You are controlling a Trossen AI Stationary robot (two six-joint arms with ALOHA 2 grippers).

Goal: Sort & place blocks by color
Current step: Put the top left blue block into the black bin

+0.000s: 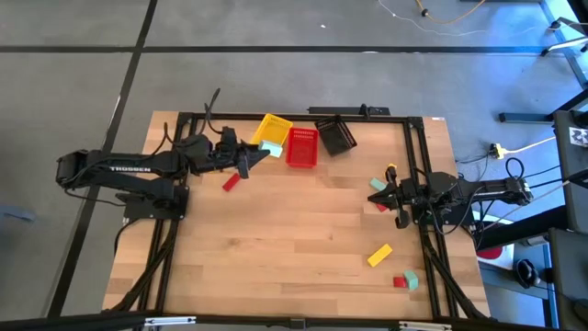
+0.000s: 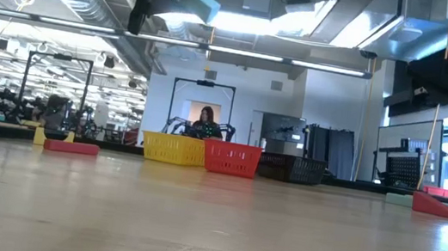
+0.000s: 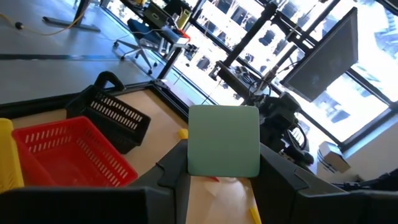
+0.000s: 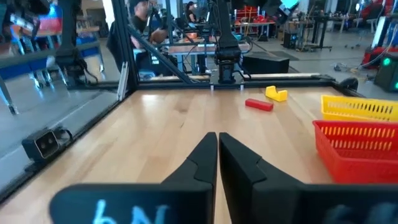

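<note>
High: your left hand (image 1: 260,153) clamps teal block (image 1: 272,148) by yellow basket (image 1: 272,125), red basket (image 1: 301,147) next, black basket (image 1: 334,135) beyond. Right hand (image 1: 375,197) pressed together, empty, at counter (image 1: 276,248) right edge.

Left wrist: teal block (image 3: 223,140) square between fingers (image 3: 166,171). Centre over matching basket, lower inside rim before release; which basket takes teal, can't tell.

Right wrist: red bar (image 4: 259,104) and yellow piece (image 4: 276,94) lie far side, unsorted.

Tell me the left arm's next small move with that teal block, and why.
Probably release it near the yellow basket. The left gripper is shut on the teal block, held above the table near the yellow basket and red basket; neither matches teal. The right gripper is moving, shut, at the table's right side.
</note>
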